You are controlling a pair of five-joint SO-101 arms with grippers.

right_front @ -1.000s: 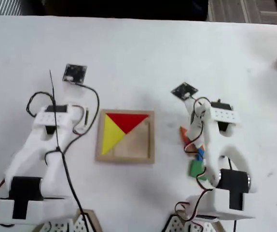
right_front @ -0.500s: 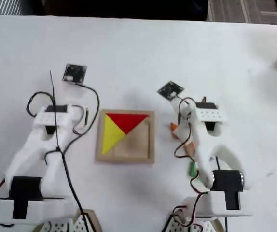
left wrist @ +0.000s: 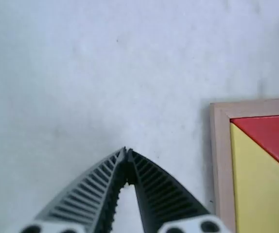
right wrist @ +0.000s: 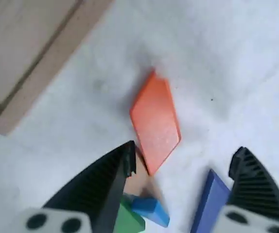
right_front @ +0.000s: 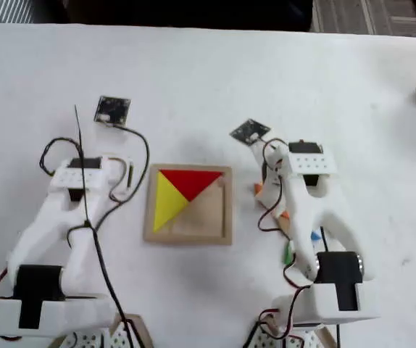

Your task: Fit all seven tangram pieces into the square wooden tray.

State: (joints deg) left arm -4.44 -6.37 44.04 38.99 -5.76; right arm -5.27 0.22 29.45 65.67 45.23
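Two of seven seated, red triangle and yellow triangle in tray; orange piece, blue piece, green piece loose on tabletop beneath right arm's jaws, spread apart; left arm's jaws closed, empty.

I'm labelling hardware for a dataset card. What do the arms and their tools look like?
The left arm and right arm are white with black motor blocks. A black cable trails over the left; red wires loop on the right. The left tool and right tool have dark ribbed tapering fingers.
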